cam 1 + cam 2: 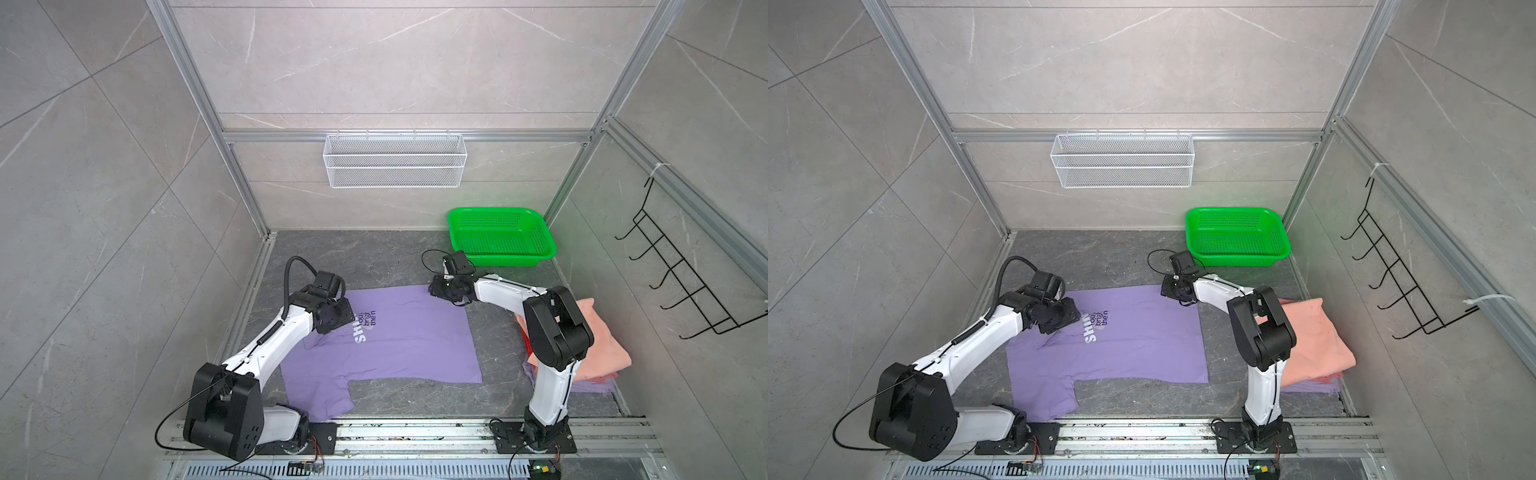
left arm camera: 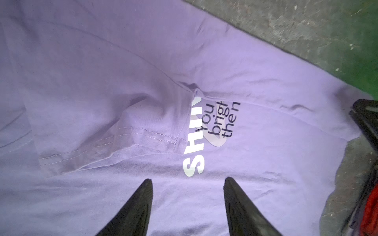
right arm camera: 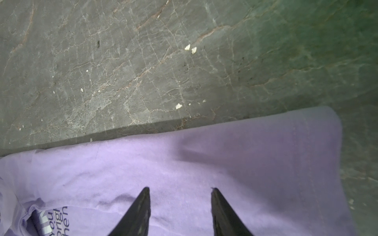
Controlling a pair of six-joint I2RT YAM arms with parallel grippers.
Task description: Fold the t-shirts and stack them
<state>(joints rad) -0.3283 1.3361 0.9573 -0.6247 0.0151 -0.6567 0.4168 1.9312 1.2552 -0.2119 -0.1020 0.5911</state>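
A lavender t-shirt (image 1: 395, 345) with a white "SHINE" print (image 2: 194, 151) is spread flat on the dark marbled surface (image 1: 374, 257), in the middle between the two arms. One sleeve (image 2: 112, 126) is folded inward over the chest, so that part of the print is covered. The left claw (image 2: 187, 179) is held just above the shirt beside the print, its jaws parted and nothing caught between them. The right claw (image 3: 180, 189) is set over the shirt's far corner, near its edge. Its jaws are likewise spread, and only flat cloth is seen beneath them. At the right side of the surface a folded salmon t-shirt (image 1: 606, 345) is laid on top of a second lavender t-shirt (image 1: 590, 388). A green basket (image 1: 507, 259) is placed in the far right corner, apart from the shirts.
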